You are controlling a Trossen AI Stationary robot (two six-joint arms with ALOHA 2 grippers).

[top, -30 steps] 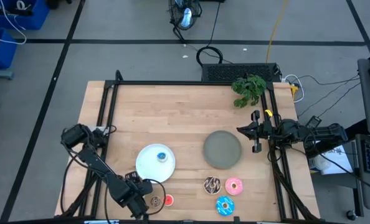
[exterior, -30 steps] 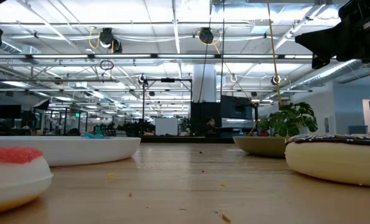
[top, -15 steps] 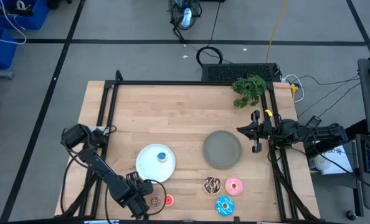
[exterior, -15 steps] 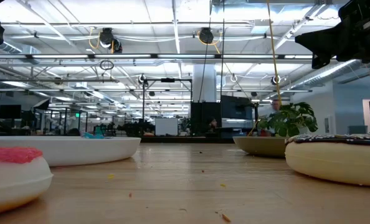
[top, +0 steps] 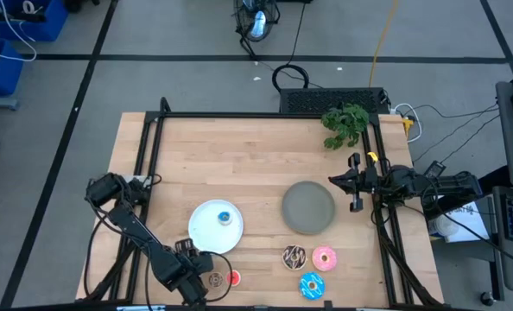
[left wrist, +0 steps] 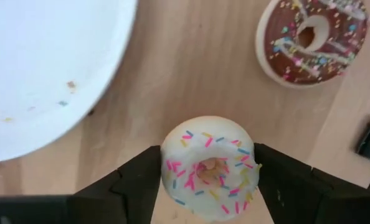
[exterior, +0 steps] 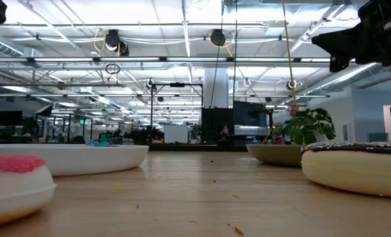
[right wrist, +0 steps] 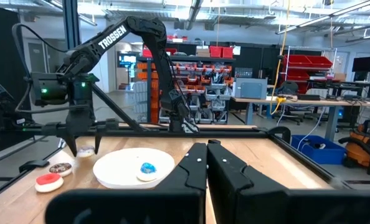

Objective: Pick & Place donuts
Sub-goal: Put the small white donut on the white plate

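My left gripper [top: 190, 276] stands by the table's near edge, shut on a tiny white donut with coloured sprinkles [left wrist: 208, 165]. The tiny brown donut [top: 214, 279] and the tiny red one [top: 233, 277] lie just right of it. The tiny blue donut [top: 224, 217] lies on the white plate [top: 206, 233]. Chocolate [top: 294, 257], pink [top: 324, 257] and blue-sprinkled [top: 312, 285] donuts lie flat near the near edge. My right gripper [top: 338, 181] waits shut, in the air beside the grey plate [top: 308, 207]. My left gripper pinches the tiny white donut by its outer rim [left wrist: 167, 171] between the two fingers [left wrist: 135, 183], one on each side of the ring. The fingers come from above, pointing down. The donut lies level with its hole upward; whether it is clear of the table I cannot tell.
A green plant [top: 345, 123] stands at the far right corner. A black frame [top: 239, 116] runs along the table's far and side edges. Bare wood stretches across the far half of the table.
In the low view, my left arm has risen toward the picture's top corner. The other donuts and both plates have stayed where they were.
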